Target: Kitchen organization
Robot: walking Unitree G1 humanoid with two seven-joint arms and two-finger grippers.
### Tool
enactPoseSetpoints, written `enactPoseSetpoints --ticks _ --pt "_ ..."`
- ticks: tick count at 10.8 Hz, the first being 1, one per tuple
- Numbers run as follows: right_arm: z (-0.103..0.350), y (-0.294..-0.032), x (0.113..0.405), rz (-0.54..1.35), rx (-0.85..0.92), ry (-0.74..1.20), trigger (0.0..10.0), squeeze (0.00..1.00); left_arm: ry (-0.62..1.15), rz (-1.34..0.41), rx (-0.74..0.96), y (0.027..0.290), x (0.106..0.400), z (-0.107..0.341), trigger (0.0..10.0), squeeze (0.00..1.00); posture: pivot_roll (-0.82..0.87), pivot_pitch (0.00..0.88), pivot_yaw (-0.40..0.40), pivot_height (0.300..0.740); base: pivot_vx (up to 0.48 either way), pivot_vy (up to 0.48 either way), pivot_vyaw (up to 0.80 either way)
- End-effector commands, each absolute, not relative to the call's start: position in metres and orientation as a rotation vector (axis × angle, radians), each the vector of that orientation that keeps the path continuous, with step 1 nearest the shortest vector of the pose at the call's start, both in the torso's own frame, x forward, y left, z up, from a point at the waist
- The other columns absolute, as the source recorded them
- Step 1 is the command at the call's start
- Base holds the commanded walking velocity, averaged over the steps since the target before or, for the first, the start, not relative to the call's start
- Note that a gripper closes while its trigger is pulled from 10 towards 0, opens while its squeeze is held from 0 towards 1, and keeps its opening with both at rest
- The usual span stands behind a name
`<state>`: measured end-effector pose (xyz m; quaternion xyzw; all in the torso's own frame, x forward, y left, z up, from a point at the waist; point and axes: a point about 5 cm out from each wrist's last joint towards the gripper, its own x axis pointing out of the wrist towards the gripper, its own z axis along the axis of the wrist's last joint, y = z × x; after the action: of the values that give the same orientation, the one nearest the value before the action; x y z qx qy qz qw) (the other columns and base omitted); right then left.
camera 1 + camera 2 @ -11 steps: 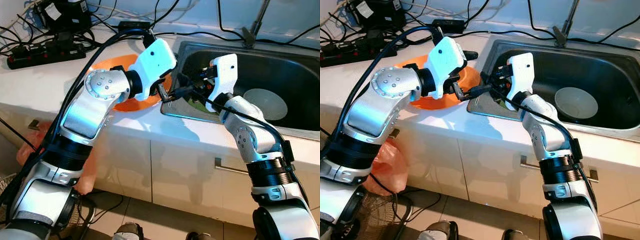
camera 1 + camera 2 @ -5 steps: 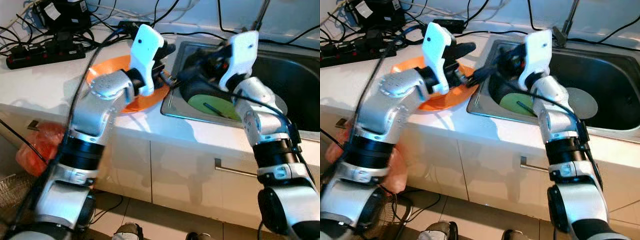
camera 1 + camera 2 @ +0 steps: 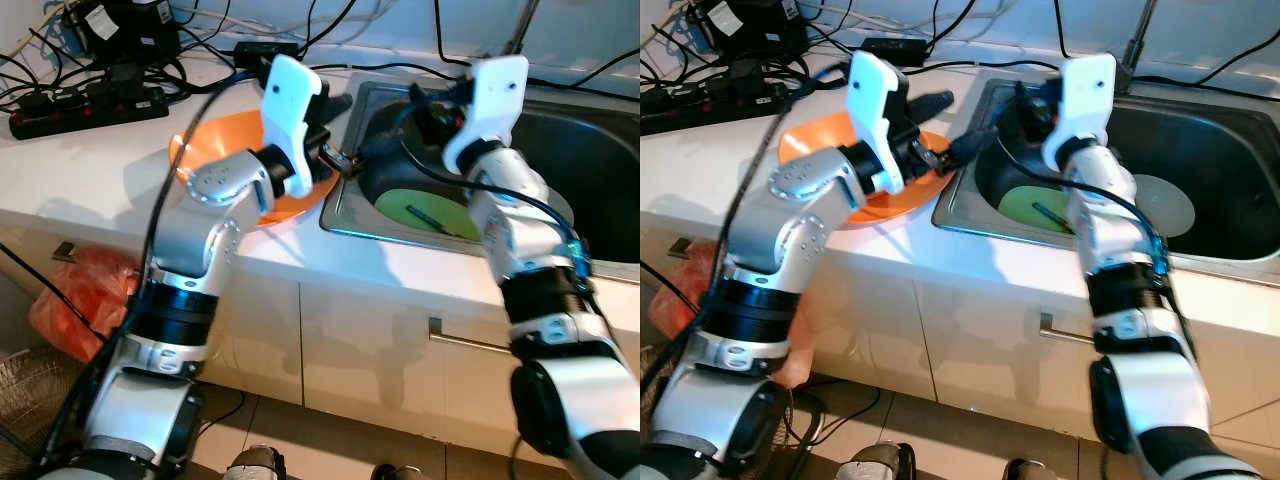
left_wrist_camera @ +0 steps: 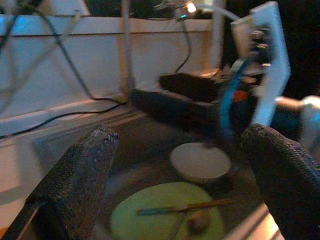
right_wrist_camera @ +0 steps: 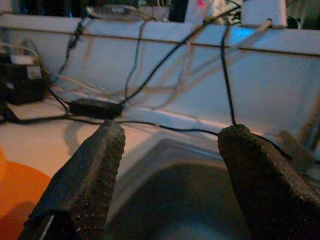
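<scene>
Power strip [image 3: 85, 103]: seen at the far left of the counter [image 3: 60, 170], among cables.
Orange plate [image 3: 215, 150]: laid on the counter, just beside the sink's left rim.
Left gripper [image 4: 180, 165]: raised over the plate's sink-side edge, fingers spread apart, nothing held.
Sink [image 3: 600, 150]: green plate [image 3: 425, 212] with a utensil lying inside; a pale bowl [image 3: 1165, 205] is seen farther right.
Right gripper [image 5: 167, 170]: held above the sink's left end, fingers parted, empty.

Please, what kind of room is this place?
Most likely a home kitchen: a steel sink is set into a white counter, a green plate lies in the sink, and an orange plate sits beside it, above cupboard doors.
</scene>
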<state>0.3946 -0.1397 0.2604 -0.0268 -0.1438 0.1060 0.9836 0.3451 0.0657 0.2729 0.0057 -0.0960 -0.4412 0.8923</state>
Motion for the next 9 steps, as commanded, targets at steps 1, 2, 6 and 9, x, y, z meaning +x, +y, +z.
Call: enactPoseSetpoints --ticks 1,2,6,9 --pt "0.267 -0.137 0.396 0.212 -0.055 -0.318 10.0 0.0 -0.187 -0.941 -0.003 0.064 0.343 0.27 10.0 0.0 0.13 0.072 0.005 0.74 0.0 0.0 0.0" --pt "0.266 -0.134 0.397 0.214 -0.052 -0.317 10.0 0.0 -0.175 -0.985 0.017 0.055 0.34 0.266 10.0 0.0 0.13 0.075 0.008 0.74 0.0 0.0 0.0" --pt "0.259 -0.142 0.401 0.171 -0.091 -0.299 10.0 0.0 -0.215 -1.119 -0.031 0.032 0.325 0.281 10.0 0.0 0.13 0.073 0.009 0.74 0.0 0.0 0.0" --pt "0.244 -0.173 0.401 0.093 -0.13 -0.256 10.0 0.0 -0.191 -1.143 0.002 0.056 0.31 0.282 10.0 0.0 0.14 0.076 -0.003 0.74 0.0 0.0 0.0"
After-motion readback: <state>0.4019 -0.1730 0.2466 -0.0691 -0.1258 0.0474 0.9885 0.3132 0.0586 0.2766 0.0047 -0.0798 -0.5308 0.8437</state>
